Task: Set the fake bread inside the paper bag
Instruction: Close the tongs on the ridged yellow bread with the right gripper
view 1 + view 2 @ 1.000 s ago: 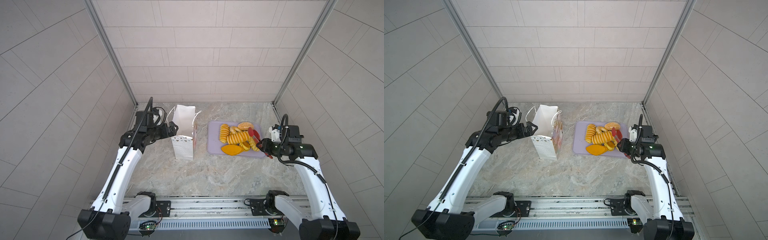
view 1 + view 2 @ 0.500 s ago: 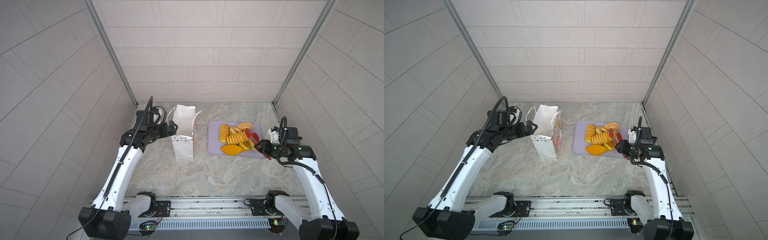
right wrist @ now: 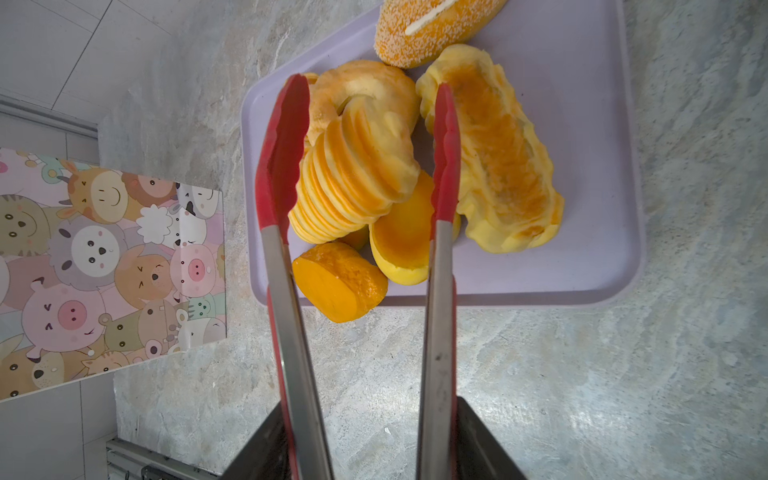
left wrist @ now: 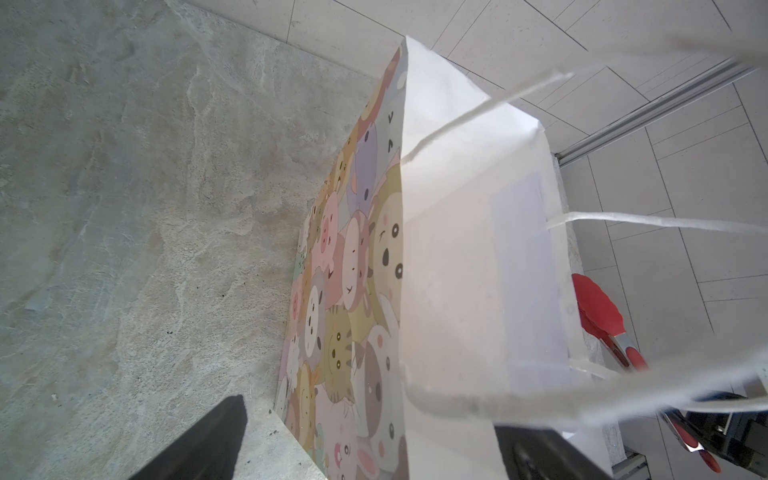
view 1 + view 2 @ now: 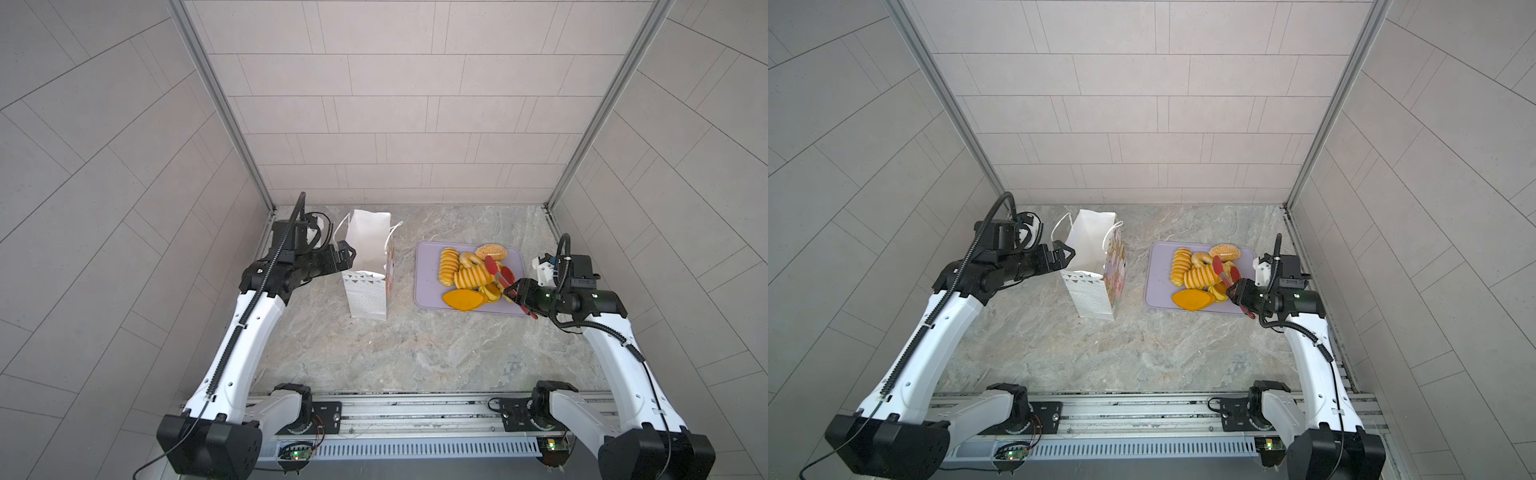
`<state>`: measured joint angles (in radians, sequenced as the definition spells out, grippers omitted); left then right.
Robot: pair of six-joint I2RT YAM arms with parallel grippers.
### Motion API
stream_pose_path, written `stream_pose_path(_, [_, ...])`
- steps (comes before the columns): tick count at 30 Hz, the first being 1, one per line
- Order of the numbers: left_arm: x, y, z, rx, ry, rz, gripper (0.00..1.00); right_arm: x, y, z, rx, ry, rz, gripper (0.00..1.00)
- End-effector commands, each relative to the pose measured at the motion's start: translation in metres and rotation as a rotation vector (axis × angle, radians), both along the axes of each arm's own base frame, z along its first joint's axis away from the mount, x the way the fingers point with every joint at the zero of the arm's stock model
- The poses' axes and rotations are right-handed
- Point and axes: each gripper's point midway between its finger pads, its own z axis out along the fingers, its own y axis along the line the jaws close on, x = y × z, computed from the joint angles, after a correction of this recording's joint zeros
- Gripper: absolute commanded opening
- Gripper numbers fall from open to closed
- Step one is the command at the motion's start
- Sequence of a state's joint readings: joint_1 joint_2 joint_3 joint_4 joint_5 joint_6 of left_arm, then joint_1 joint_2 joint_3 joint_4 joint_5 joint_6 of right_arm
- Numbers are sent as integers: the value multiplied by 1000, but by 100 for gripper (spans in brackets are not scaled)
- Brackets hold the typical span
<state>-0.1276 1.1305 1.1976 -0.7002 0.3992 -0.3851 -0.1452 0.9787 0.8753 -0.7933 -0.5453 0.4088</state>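
— The right pincer (image 5: 515, 293), clamped on the handles of the red-tipped tongs (image 3: 281, 166), has eased its squeeze over the last second. The two tong arms now stand spread wide above the lilac tray (image 3: 582, 274).

— Spread around what?

— A ridged golden loaf (image 3: 357, 174), which sits between the red tips in the right wrist view. Neither tip presses it, and whether one brushes it is hard to tell.

— So nothing is lifted?

— Nothing. All the fake bread (image 5: 465, 272) that shows lies piled on the tray: ridged loaves, a ring-shaped roll (image 3: 365, 87), the seeded bun (image 5: 491, 250) at the far edge and the smooth orange oval (image 5: 462, 300) at the near rim.

— And the paper bag (image 5: 365, 296)?

— It stands upright on the desk (image 5: 415, 349), mouth open, well apart from the tray. Its floor is hidden, so what it holds cannot be told.

— The left arm?

— It holds its place from a second ago. The left pincer (image 5: 347, 257) gapes fully at the bag's rim, on the side away from the tray. Contact with the paper cannot be made out.

— What does the change mean?

— The widened tongs look set for a grab. A fresh squeeze should close them on that loaf before the carry across to the bag, though the loaf's ridged surface may slip from the tips.
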Motion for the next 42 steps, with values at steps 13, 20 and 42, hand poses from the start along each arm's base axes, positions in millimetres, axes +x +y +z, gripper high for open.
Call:
stream_pose_path(13, [3, -2, 8, -9, -35, 2, 100, 12, 3, -12, 36, -8, 3, 57])
stream_pose_path(20, [3, -3, 8, -22, -35, 1, 100, 16, 6, -12, 59, -15, 5, 50])
stream_pose_path(42, [12, -14, 13, -99, -28, -13, 90, 20, 0, 35, 28, -120, -20, 30])
